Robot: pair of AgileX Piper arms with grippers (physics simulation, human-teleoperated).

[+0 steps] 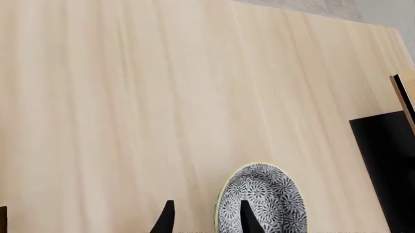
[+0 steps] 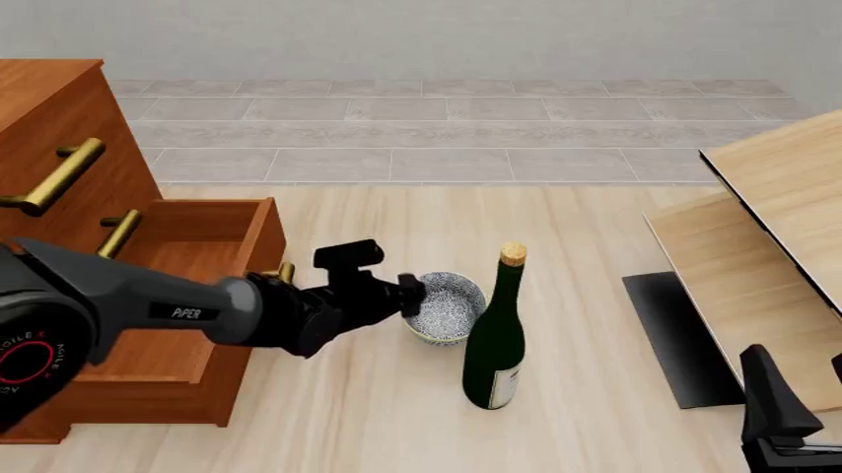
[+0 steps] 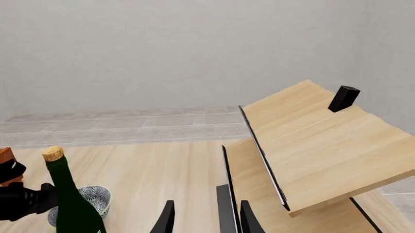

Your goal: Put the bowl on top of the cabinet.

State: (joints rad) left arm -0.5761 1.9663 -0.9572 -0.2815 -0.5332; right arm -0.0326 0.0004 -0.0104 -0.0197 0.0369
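Observation:
The blue-patterned bowl [image 2: 448, 307] stands upright on the wooden floor, just right of the cabinet [image 2: 59, 128]. In the left wrist view the bowl [image 1: 266, 204] lies at the fingertips. My left gripper [image 2: 410, 292] is at the bowl's left rim. It is open [image 1: 206, 206], with one finger over the bowl's inside and the other outside the rim. The bowl [image 3: 98, 196] also shows in the right wrist view, behind the bottle. My right gripper [image 2: 799, 372] hangs open and empty [image 3: 206, 206] at the near right, far from the bowl.
A dark green corked bottle [image 2: 496, 340] stands close to the bowl's right side. The cabinet's bottom drawer [image 2: 197, 241] is pulled out beside my left arm. Pale tilted wood panels [image 2: 770, 227] and a black mat [image 2: 677, 340] fill the right.

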